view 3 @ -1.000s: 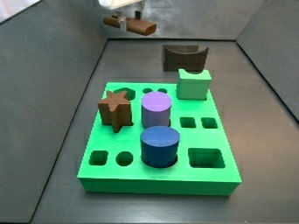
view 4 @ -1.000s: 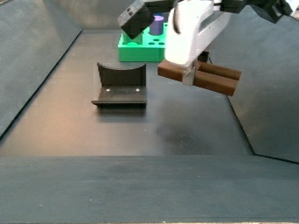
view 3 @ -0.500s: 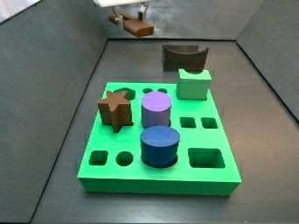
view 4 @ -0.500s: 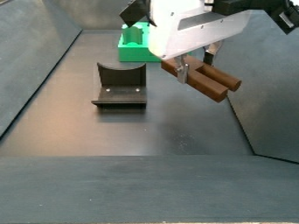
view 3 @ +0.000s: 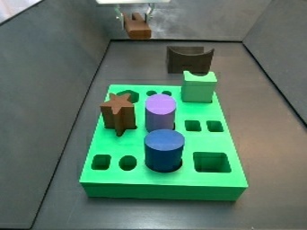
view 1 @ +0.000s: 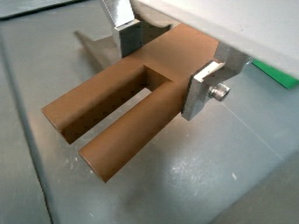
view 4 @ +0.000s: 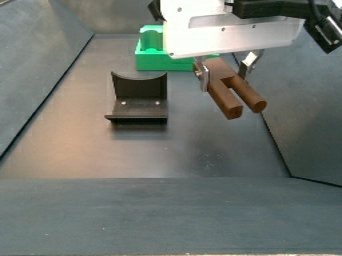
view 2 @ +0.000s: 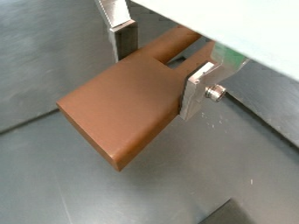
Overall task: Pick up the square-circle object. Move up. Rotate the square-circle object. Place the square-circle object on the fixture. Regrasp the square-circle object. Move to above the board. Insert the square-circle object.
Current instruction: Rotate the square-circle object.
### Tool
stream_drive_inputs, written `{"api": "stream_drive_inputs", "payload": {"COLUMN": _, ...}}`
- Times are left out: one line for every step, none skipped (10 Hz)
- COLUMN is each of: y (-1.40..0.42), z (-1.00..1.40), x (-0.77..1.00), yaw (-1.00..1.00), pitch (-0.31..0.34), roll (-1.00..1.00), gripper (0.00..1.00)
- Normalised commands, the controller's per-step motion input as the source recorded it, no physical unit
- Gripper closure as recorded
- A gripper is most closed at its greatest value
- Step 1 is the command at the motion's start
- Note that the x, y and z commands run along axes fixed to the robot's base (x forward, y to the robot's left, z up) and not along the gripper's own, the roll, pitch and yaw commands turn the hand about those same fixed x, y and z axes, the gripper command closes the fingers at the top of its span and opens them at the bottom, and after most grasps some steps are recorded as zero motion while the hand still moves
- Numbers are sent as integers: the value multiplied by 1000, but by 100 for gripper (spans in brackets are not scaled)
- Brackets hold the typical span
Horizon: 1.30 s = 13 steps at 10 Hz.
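The gripper is hanging above the floor, jaws clenching the square-circle object around its middle, tilting it free, seemingly for rotation; the fixture is waiting lower, off beside it.

Gripper aloft, right of fixture

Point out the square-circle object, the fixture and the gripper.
square-circle object (view 4: 233,95): side view, on one prong.
fixture (view 4: 135,98): side view, on the scooped face.
gripper (view 1: 170,63): wrist view, midway between the fingers, raised, gripping the object.
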Motion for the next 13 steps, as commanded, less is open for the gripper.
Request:
{"api": "stream_drive_inputs", "payload": {"y": 20, "z": -19, "x": 11, "yaw": -810, "pitch": -27, "roll": -34, "gripper": 100}}
{"api": "stream_drive_inputs", "payload": {"y": 20, "z": -19, "x": 11, "yaw": -588, "pitch": -27, "roll": -34, "gripper": 100}}
{"api": "stream_drive_inputs", "payload": {"y": 20, "z": -19, "x": 10, "yaw": -305, "pitch": -26, "roll": -34, "gripper": 100}}
{"api": "stream_drive_inputs", "payload": {"y": 20, "z": -19, "x": 9, "yaw": -232, "pitch": -25, "roll": -34, "gripper": 100}}
{"api": "stream_drive_inputs", "payload": {"y": 0, "z": -1000, "x": 0, "yaw": 0, "pitch": 0, "roll": 0, "gripper": 100}}
{"api": "stream_drive_inputs", "payload": {"y": 1, "z": -1000, "x": 5, "yaw": 17, "pitch": -6, "roll": 1, "gripper": 100}}
{"api": "stream_drive_inputs", "payload": {"y": 3, "z": -1000, "x": 18, "yaw": 18, "pitch": -15, "roll": 1, "gripper": 100}}
{"api": "stream_drive_inputs", "payload": {"y": 3, "z": -1000, "x": 25, "yaw": 17, "pitch": -20, "roll": -2, "gripper": 100}}
{"api": "stream_drive_inputs", "payload": {"y": 3, "z": -1000, "x": 34, "yaw": 13, "pitch": -17, "roll": -7, "gripper": 100}}
{"api": "stream_drive_inputs", "payload": {"y": 4, "z": -919, "x": 41, "yaw": 10, "pitch": -13, "roll": -12, "gripper": 100}}
{"api": "stream_drive_inputs", "payload": {"y": 5, "z": -710, "x": 48, "yaw": 9, "pitch": -10, "roll": -18, "gripper": 100}}
{"api": "stream_drive_inputs", "payload": {"y": 6, "z": -562, "x": 50, "yaw": 9, "pitch": -7, "roll": -22, "gripper": 100}}
{"api": "stream_drive_inputs", "payload": {"y": 4, "z": -328, "x": 44, "yaw": 10, "pitch": -9, "roll": -26, "gripper": 100}}
